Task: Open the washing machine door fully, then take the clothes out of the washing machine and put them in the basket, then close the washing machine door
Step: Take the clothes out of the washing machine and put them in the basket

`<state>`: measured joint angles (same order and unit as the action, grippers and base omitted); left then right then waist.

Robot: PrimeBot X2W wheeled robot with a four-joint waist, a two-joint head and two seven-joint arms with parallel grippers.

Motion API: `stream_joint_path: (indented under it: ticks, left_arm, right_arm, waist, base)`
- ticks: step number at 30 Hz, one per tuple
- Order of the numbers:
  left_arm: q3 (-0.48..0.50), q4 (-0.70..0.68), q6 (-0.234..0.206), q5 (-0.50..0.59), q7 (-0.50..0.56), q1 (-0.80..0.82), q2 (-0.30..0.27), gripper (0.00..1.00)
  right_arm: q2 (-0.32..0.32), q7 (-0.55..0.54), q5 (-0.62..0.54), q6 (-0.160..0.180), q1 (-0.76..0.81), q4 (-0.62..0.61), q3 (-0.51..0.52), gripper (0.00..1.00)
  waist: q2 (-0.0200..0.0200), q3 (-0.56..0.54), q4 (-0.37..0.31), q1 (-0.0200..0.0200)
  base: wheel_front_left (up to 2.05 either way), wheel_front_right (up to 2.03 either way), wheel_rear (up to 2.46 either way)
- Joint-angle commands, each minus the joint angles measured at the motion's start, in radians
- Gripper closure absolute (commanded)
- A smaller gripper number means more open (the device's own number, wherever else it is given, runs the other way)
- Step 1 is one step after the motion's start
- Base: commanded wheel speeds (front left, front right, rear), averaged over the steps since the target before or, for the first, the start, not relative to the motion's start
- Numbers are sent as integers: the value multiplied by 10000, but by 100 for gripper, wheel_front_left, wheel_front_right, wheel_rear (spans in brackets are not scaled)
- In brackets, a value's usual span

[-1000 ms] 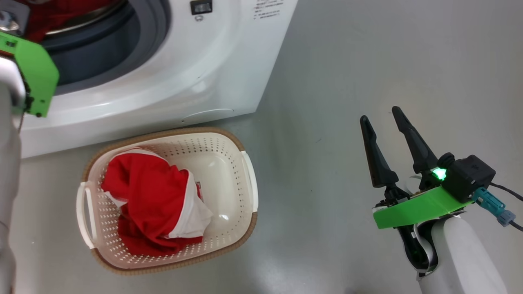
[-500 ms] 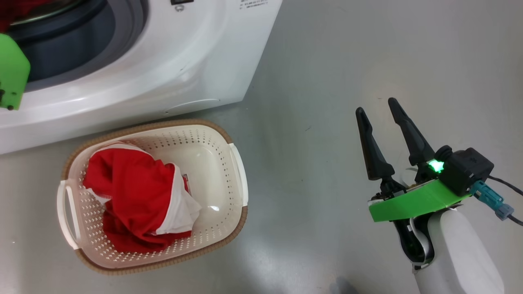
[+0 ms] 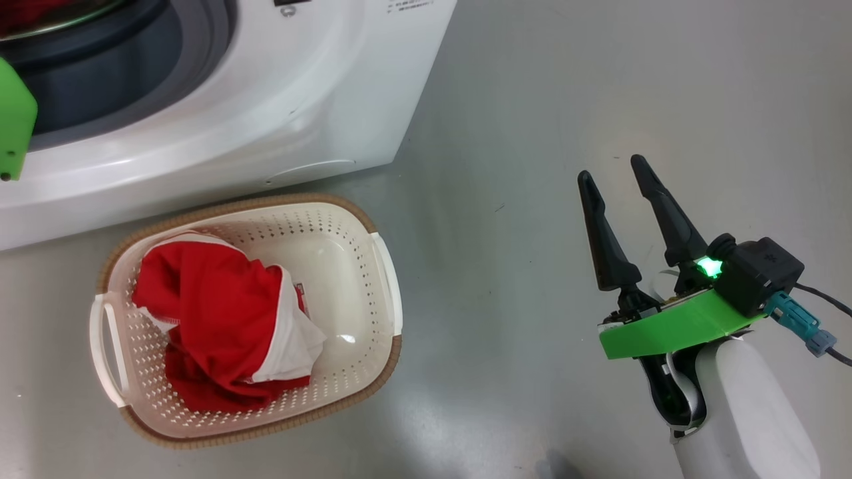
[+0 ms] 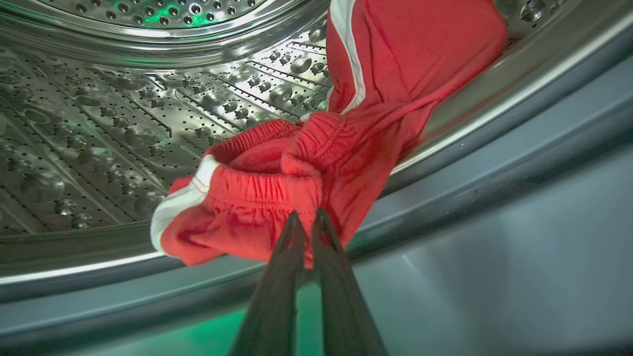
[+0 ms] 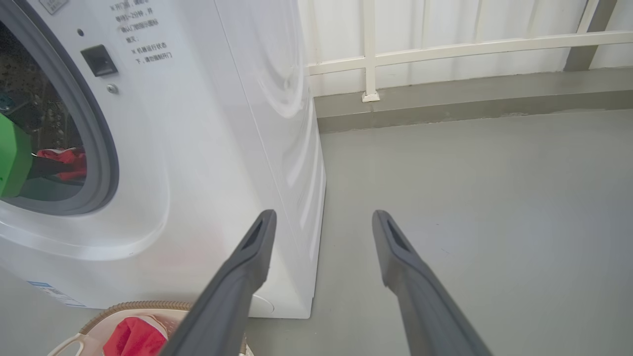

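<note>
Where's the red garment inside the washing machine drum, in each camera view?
Head view: red garment, top left corner, inside the washing machine.
Left wrist view: garment at centre, pinched by the left gripper.
Right wrist view: garment at far left, mid-height.
Shared landmark: grey gasket around it.

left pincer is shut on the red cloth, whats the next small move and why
Probably draw the left pincer back out of the drum: it is shut on the red garment at the drum's lip, and the basket sits on the floor before the washing machine.
</note>
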<state>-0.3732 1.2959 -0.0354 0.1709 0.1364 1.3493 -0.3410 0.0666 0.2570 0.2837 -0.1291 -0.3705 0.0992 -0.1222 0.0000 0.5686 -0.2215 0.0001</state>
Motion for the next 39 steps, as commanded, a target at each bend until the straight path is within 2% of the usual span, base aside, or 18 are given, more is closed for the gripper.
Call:
stream_joint_path:
  ticks: [1,8,19,24,27,34,39]
  left_arm:
    - [76,-145,-151,-91,-57,199,-513,100]
    - [210,-142,-72,-492,-708,100,-390,100]
    - [1057,-398,252,-1860,-3260,-679,255,100]
    - [1314,-917,433,-2339,-3891,-1252,534,100]
    - [1477,-1826,539,-2614,-3969,-1706,680,100]
    - [2217,-5429,702,-3412,-3979,-3684,995,100]
    - [2645,-7813,665,-3611,-3980,-5249,1132,100]
  right_arm:
    - [-51,48,-49,-16,-30,-235,-261,0]
    - [-4,48,-74,-16,-9,-216,-194,0]
    - [220,48,-118,-16,207,-207,-122,0]
    - [359,48,-131,-16,366,-203,-78,0]
    - [438,48,-137,-16,419,-194,-54,0]
    - [628,48,-143,-16,602,-176,14,0]
    - [725,48,-140,-16,766,-228,12,0]
  waist:
    - [0,-17,-1,-1]
    - [0,-202,123,-1]
    - [0,-926,631,-1]
    - [0,-1215,934,-1]
    - [0,-1357,1110,-1]
    - [0,-1687,1519,-1]
    - [0,-1844,1680,-1]
  base:
    - [0,0,0]
    - [0,0,0]
    - [0,0,0]
    - [0,0,0]
    - [0,0,0]
    - [0,0,0]
    - [0,0,0]
